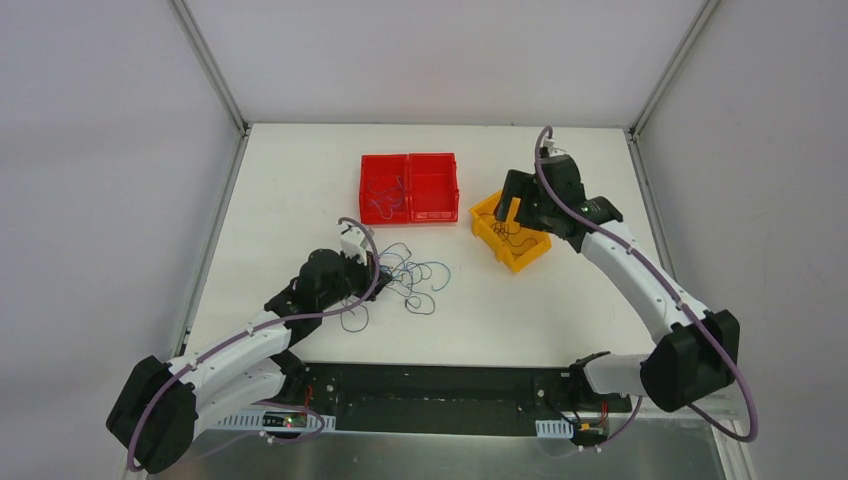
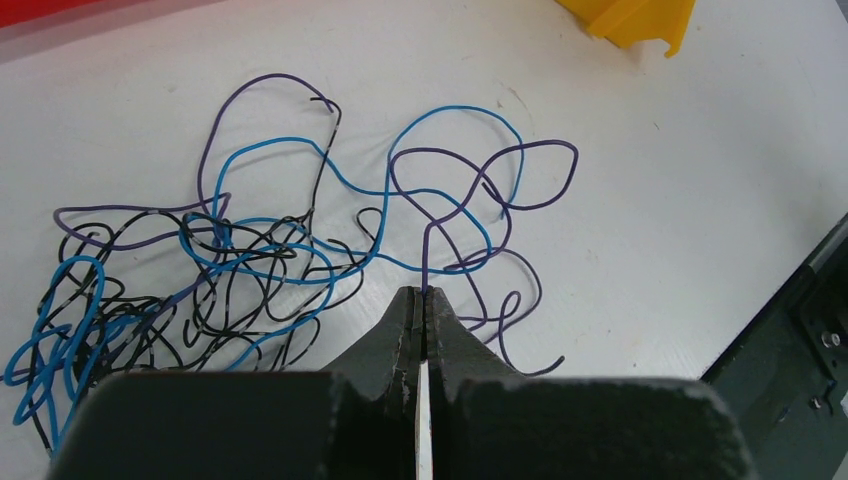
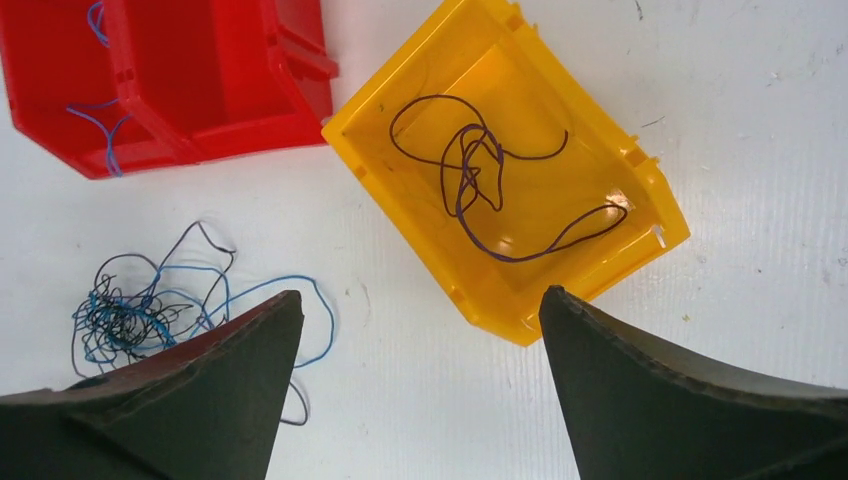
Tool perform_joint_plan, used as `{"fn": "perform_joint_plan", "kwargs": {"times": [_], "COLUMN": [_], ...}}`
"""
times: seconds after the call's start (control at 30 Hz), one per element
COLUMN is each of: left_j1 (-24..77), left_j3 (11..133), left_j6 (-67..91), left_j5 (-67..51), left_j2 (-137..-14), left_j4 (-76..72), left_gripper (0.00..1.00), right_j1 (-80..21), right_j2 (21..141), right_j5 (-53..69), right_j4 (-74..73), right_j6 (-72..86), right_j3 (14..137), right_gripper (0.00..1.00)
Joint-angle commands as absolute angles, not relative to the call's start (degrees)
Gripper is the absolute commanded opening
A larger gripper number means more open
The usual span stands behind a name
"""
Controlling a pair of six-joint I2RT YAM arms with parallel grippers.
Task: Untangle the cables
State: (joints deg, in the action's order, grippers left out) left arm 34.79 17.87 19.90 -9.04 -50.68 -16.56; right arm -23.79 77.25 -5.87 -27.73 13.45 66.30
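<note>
Left arm reaches in from the near left corner of the table [image 1: 300, 180]. Left pincer [image 2: 424, 300] is fully closed, pinching one purple cable [image 2: 427, 255] at the right side of the tangle. The cable runs up from the tips and loops away over the table.

Main tangle of cables [image 1: 410, 280] lies on the table, left of middle and nearer the near edge: blue, purple and black strands, dense knot on its left side, looser loops spreading right.

Two red bins [image 1: 410, 187] sit side by side toward the far edge, about mid-table. Left one has a thin blue cable [image 3: 100, 130] in it. The right one looks empty.

Yellow bin [image 3: 390, 190] sits just right of the red bins, turned at an angle, not touching them. A loose dark purple cable coil [image 3: 470, 180] lies on its floor.

Right pincer [image 3: 420, 300] hangs above the yellow bin, jaws spread wide, holding nothing.
</note>
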Motion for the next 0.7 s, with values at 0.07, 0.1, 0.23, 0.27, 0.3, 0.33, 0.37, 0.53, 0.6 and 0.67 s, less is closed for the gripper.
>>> {"fn": "perform_joint_plan", "kwargs": {"times": [0.07,0.1,0.23,0.27,0.3,0.33,0.37,0.53,0.6,0.67], "left_j1": [36.75,37.87,42.75,43.39,43.99,44.74,45.44,47.0,47.0,46.87], "left_j3": [23.41,24.73,30.45,31.61,32.57,33.55,34.41,38.63,40.32,40.48], "left_j6": [20.99,20.85,18.76,18.59,18.43,18.2,17.97,17.99,19.44,21.01], "left_j5": [-13.57,-13.51,-11.4,-11.31,-11.36,-11.38,-11.51,-14.8,-12.79,-8.18], "left_j2": [-52.73,-53.53,-57.29,-58.17,-58.89,-59.5,-60.36,-64.34,-65.43,-64.75], "left_j4": [-15.38,-14.61,-11.25,-10.91,-10.7,-10.6,-10.5,-10.29,-7.2,-5.12], "left_gripper": [0.0,0.0,0.0,0.0,0.0,0.0,0.0,0.18,0.51,0.79], "right_j1": [-24.83,-25.05,-26.22,-26.25,-26.2,-26.31,-26.28,-26.26,-26.23,-26.27], "right_j2": [69.3,68.34,65.96,65.42,64.75,63.78,62.78,57.81,56.95,56.7], "right_j5": [4.02,6.05,7.58,7.29,7.15,7.06,6.83,5.9,6.1,6.15], "right_j4": [-24.92,-23.82,-22.79,-22.84,-22.95,-23.02,-23.05,-23.72,-23.81,-23.95], "right_j6": [13.56,13.72,14.0,14.04,13.94,13.85,13.67,13.09,13.09,13.19], "right_j3": [61.0,59.71,55.59,54.81,53.98,53.24,52.46,49.58,48.78,48.17], "right_gripper": [0.94,0.94,0.93,0.93,0.93,0.93,0.93,0.93,0.94,0.94]}}
